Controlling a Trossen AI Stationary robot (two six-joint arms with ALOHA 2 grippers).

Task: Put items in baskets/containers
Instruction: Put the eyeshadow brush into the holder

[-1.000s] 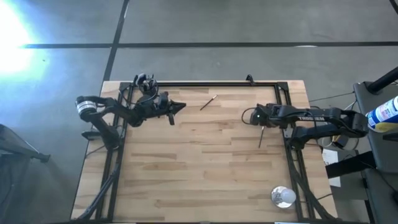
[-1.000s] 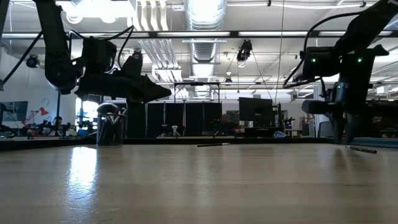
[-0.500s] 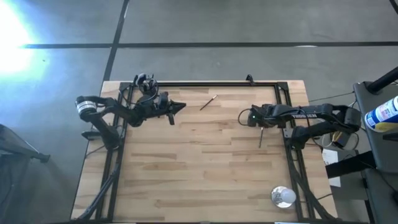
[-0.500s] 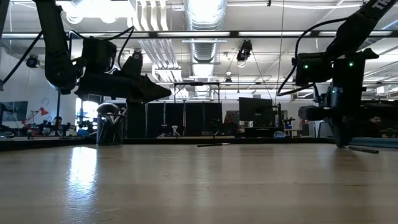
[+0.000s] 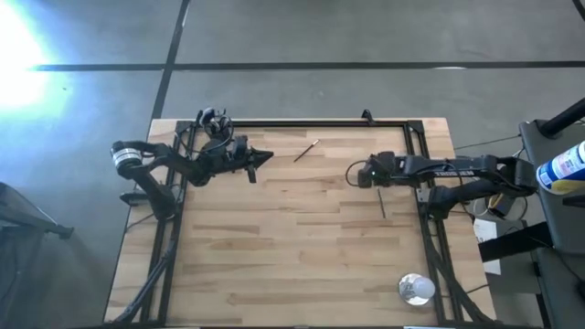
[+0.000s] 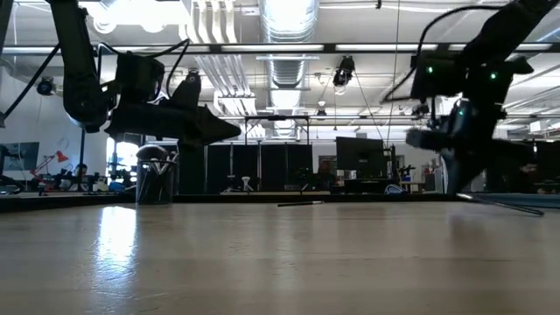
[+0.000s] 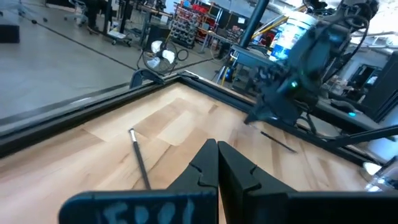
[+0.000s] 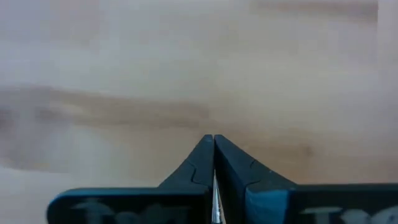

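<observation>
From above I see a pale wooden table (image 5: 302, 247) on a grey floor, with a black frame around its edge. My left gripper (image 5: 263, 157) waits at the far left, fingers closed on nothing, and the black cup (image 5: 212, 119) stands just behind that arm. One brush (image 5: 306, 150) lies alone at the far middle. My right gripper (image 5: 358, 174) is at the right; it holds a second brush (image 5: 383, 200), and a shiny round object (image 5: 415, 289) sits at the near right. From table height, the cup (image 6: 156, 182) holds several brushes, before a workshop with ceiling pipes. The right wrist view shows its fingers (image 8: 193, 163) pressed together over bare wood. I can read "TROSSEN" on my right arm.
</observation>
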